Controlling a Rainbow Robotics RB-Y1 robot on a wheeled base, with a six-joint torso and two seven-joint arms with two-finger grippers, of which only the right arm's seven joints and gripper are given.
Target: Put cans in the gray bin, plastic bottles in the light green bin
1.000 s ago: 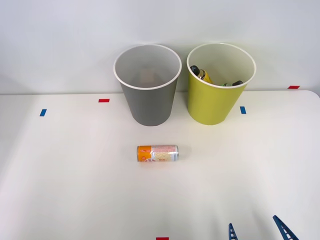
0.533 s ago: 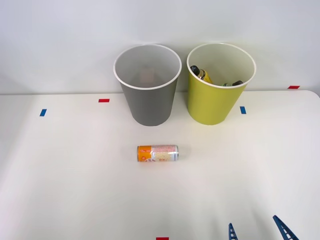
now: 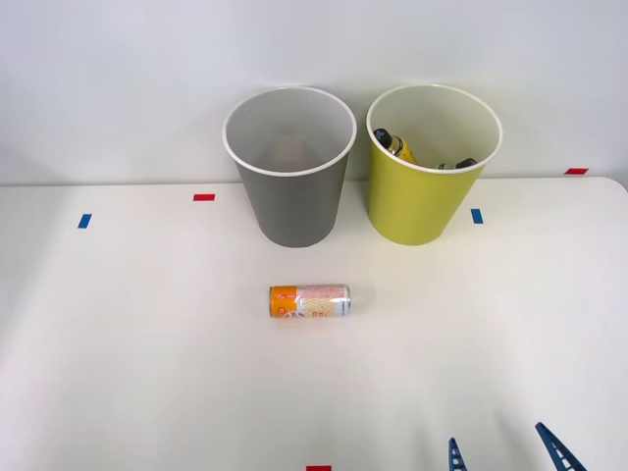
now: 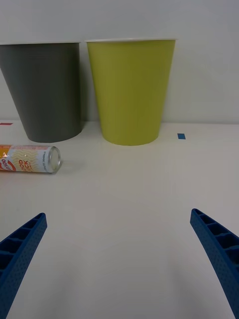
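Right gripper (image 3: 502, 453): blue ribbed fingers spread wide, empty, low at the table's near edge, well apart from everything.
Slim orange-and-white metal can (image 3: 309, 300): lying on its side in front of the round gray plastic bin (image 3: 290, 191).
Risk: a sidelong finger nudge could roll it away.
Wrong-bin risk: the yellow-green plastic bin (image 3: 429, 186), holding the plastic bottles (image 3: 394, 144), stands just beside the gray.

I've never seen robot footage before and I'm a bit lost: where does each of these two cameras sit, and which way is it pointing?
Front view: sits above the arms, looking forward and down at the white table; the right gripper pokes in at the near edge.
Right wrist view: rides on the right arm's wrist, low over the table, facing the bins side-on; its own blue fingers, spread open, frame the corners.
Shared: the orange and white can lying on its side, the gray bin, the light green bin.
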